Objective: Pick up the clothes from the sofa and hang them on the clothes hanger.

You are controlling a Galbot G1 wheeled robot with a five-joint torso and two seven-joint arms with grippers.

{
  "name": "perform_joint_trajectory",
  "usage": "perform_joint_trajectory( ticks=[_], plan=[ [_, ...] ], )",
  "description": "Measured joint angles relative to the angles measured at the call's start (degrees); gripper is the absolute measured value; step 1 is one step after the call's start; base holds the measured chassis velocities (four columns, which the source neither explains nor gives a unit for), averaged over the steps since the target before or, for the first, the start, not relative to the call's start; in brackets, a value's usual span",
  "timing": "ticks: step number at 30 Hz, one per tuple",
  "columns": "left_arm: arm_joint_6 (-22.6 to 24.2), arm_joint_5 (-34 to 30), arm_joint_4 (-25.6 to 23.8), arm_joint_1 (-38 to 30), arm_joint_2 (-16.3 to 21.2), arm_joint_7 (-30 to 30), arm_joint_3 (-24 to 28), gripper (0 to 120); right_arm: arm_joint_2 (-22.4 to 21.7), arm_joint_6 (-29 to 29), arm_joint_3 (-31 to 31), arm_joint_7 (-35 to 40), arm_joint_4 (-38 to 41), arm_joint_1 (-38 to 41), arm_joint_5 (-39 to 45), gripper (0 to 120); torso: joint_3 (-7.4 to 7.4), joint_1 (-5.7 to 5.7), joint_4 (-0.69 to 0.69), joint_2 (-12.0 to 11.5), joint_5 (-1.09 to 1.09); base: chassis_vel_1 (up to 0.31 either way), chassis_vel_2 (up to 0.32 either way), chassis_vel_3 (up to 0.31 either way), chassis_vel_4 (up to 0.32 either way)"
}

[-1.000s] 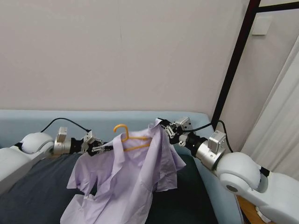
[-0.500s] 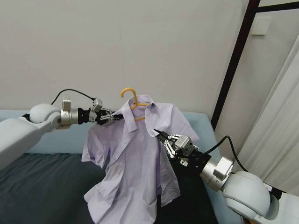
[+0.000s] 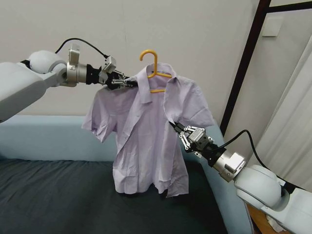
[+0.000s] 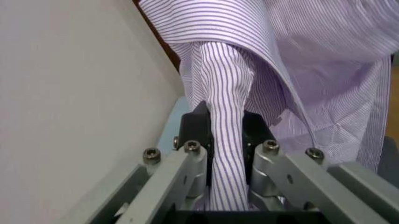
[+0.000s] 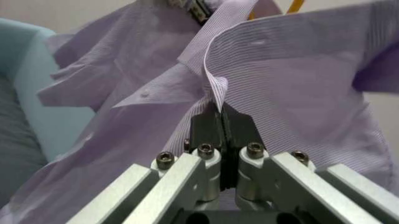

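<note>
shirt [image 3: 146, 136] is thin soft woven cloth, fine stripes, a bit wrinkly. hanger [image 3: 156, 68] looks like smooth glossy plastic. left gripper [image 4: 225, 128] and right gripper [image 5: 221, 123] are matt grey metal with black pads. sofa [image 3: 48, 136] is smooth matt upholstery, seat cushion [image 3: 58, 195] a coarser dark cloth.

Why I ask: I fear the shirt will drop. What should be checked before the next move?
1. Left gripper shut on the shirt at its shoulder: ok.
2. Right gripper shut on the shirt's front edge: ok.
3. Yellow hanger with its hook free above the collar: ok.
4. Both hanger ends seated in the shoulders: cannot tell, cloth hides them.
5. Hem off the sofa: ok, it hangs straight, not pooled.
6. Rail to hook onto: cannot tell; the black pole on the robot's right is cut off at the picture's top.
</note>
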Motion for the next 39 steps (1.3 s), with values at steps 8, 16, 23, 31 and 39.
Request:
perform_joint_trajectory(
  ticks=[8,16,23,31,39],
  plan=[
    [0.14,-3.0,3.94,0.64,-5.83,-1.73,-1.57,7,-8.93,0.96,3.82,-3.21,3.37,-2.66,-6.87,0,-0.01,0.0,-0.1,0.0,0.06,0.0,0.0,0.0,0.0],
    [0.92,-4.9,0.38,2.44,-4.8,-4.93,-2.73,7,-8.51,1.37,1.2,-4.43,2.55,-3.41,-14.01,0,0.0,0.0,0.03,0.0,-0.03,0.0,0.0,0.0,0.0],
    [0.94,-5.03,-0.41,2.92,-3.98,-5.26,-2.91,7,-8.26,-4.33,2.96,1.74,6.48,-7.87,-0.39,20,-0.01,-0.01,-0.03,0.0,-0.02,0.0,0.0,0.0,0.0],
    [0.93,-5.19,0.01,3.52,-4.38,-6.14,-2.74,7,-7.1,-6.88,13.99,8.84,12.52,-22.78,5.88,48,-0.01,-0.01,-0.03,0.0,0.0,0.0,0.0,0.0,0.0],
    [0.85,-4.35,-0.79,3.93,-3.54,-4.36,-2.6,7,-5.86,-13.36,18.92,22.31,17.86,-30.07,14.67,79,-0.01,-0.01,0.0,0.01,-0.01,0.0,0.0,0.0,0.0]
  ],
)
